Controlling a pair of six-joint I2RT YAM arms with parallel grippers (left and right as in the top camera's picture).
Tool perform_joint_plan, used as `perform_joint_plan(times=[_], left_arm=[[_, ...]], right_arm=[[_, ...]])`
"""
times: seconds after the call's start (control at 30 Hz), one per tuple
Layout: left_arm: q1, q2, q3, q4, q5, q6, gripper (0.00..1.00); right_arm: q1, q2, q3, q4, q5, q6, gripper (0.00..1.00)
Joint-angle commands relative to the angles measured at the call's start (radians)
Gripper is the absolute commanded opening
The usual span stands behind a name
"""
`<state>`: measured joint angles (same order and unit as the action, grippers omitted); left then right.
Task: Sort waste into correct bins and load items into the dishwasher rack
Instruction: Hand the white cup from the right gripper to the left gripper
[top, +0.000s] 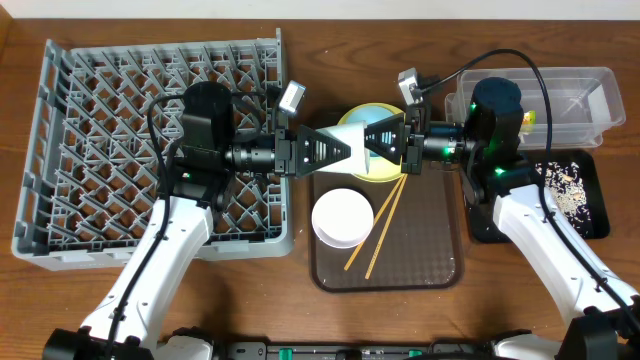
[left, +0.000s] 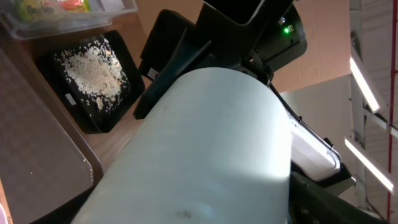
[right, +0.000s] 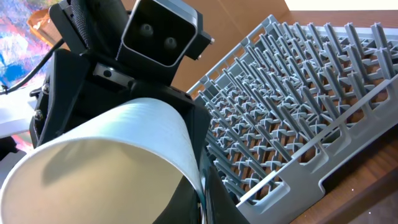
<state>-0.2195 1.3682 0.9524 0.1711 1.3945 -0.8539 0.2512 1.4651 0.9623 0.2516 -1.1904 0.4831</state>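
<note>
Overhead, the white bowl (top: 380, 133) hangs on its side over the plate (top: 388, 172) at the brown tray's (top: 420, 255) far end. The right pincer (top: 400, 148) is clamped shut on its rim and the left pincer (top: 346, 150) is spread wide about its base; whether that one presses on it I cannot tell. The left wrist view is filled by the bowl's outer wall, with crumbs (left: 93, 68) in the black tray (left: 79, 118) behind. The right wrist view looks into the bowl, the rack (right: 298, 112) beyond.
</note>
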Motion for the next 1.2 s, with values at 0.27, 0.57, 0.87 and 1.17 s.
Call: perform_joint_plan(times=[0.27, 0.57, 0.87, 1.17], left_arm=[[-0.003, -0.005, 0.019, 0.075, 0.0, -0.001, 0.8], [-0.002, -0.005, 0.019, 0.074, 0.0, -0.001, 0.91], [-0.003, -0.005, 0.019, 0.074, -0.041, -0.001, 0.91], [-0.003, -0.005, 0.019, 0.074, -0.042, -0.001, 0.83]], right_arm=[[0.005, 0.008, 0.012, -0.035, 0.01, 0.01, 0.01], [0.006, 0.008, 0.012, -0.036, 0.002, 0.01, 0.01], [0.005, 0.008, 0.012, -0.035, -0.041, 0.01, 0.01], [0.006, 0.008, 0.012, -0.039, -0.042, 0.01, 0.01]])
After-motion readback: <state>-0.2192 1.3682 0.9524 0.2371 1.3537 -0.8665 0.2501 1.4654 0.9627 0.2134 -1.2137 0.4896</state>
